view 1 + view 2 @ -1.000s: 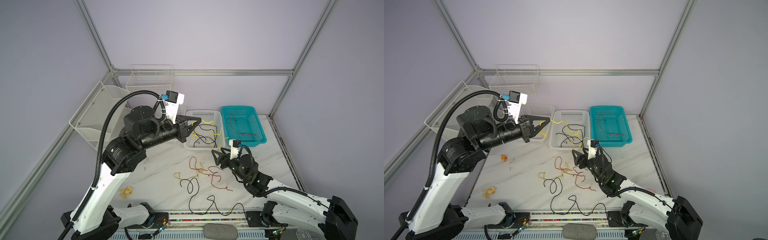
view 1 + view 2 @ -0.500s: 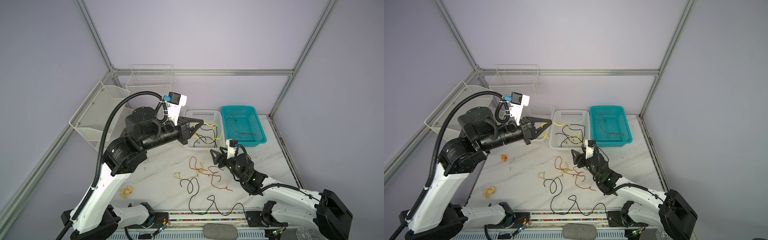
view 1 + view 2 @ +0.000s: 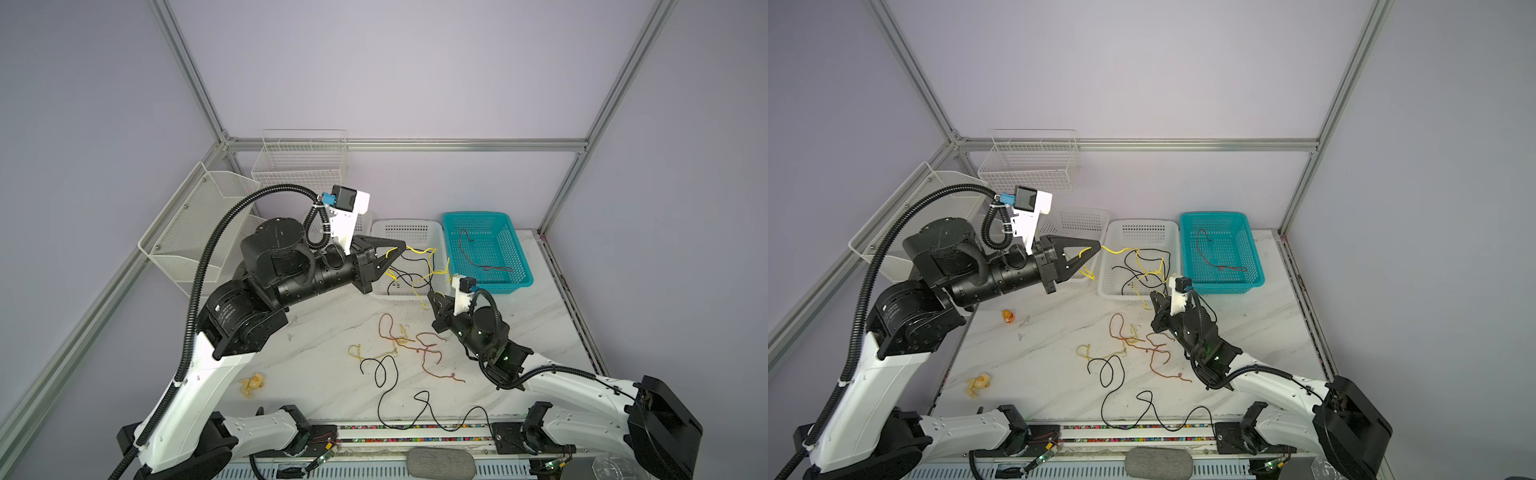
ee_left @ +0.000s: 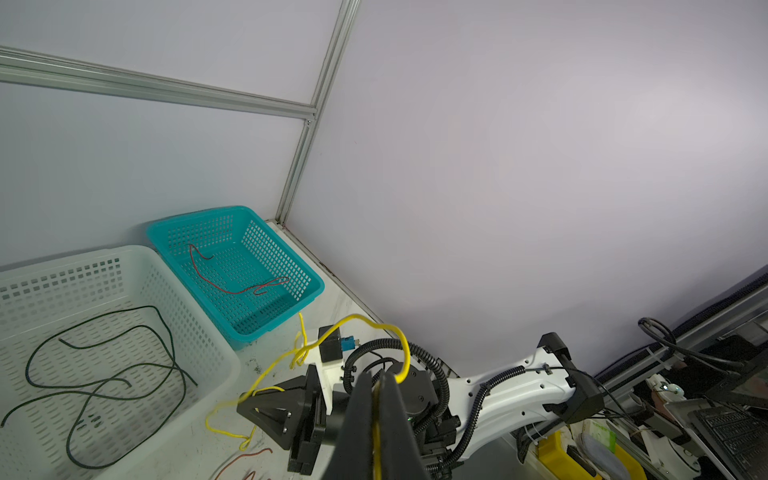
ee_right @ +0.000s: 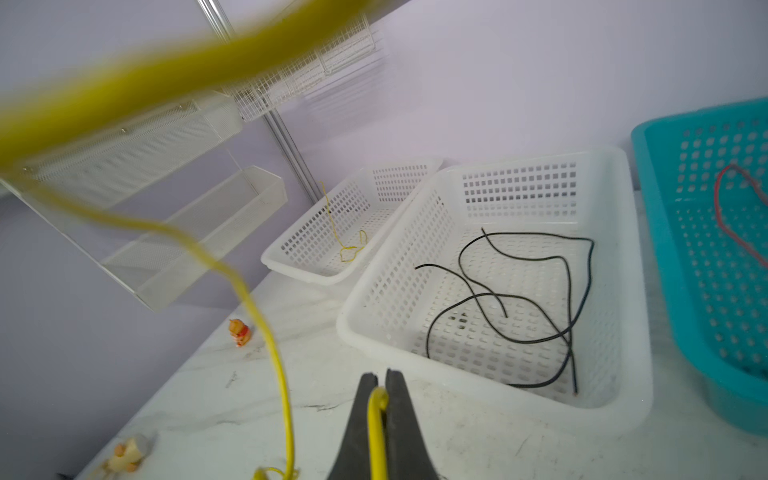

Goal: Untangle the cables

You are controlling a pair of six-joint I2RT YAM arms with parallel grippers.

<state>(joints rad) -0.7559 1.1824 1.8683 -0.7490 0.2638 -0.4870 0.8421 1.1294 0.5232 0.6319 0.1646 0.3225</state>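
My left gripper (image 3: 401,245) (image 3: 1098,245) (image 4: 376,376) is shut on a yellow cable (image 3: 419,250) (image 4: 361,318) and holds it high over the white baskets. The cable droops, with a knot, down to my right gripper (image 3: 430,295) (image 3: 1152,295) (image 5: 380,376). That gripper is shut on another stretch of yellow cable (image 5: 376,432), low by the front rim of the middle white basket (image 3: 436,230). Orange-brown cables (image 3: 415,345) and a long black cable (image 3: 390,399) lie loose on the marble table. Black cables (image 5: 519,291) lie in the middle basket.
A teal basket (image 3: 521,270) at the back right holds a red cable (image 3: 478,257). A far white basket (image 5: 291,266) holds a yellow cable (image 5: 345,245). Wire racks (image 3: 299,166) stand at the back left. Small toys (image 3: 1007,316) (image 3: 251,382) lie on the left.
My right gripper moved toward the middle basket and closed on the yellow cable. The left gripper shifted slightly toward the front, still holding the cable up.
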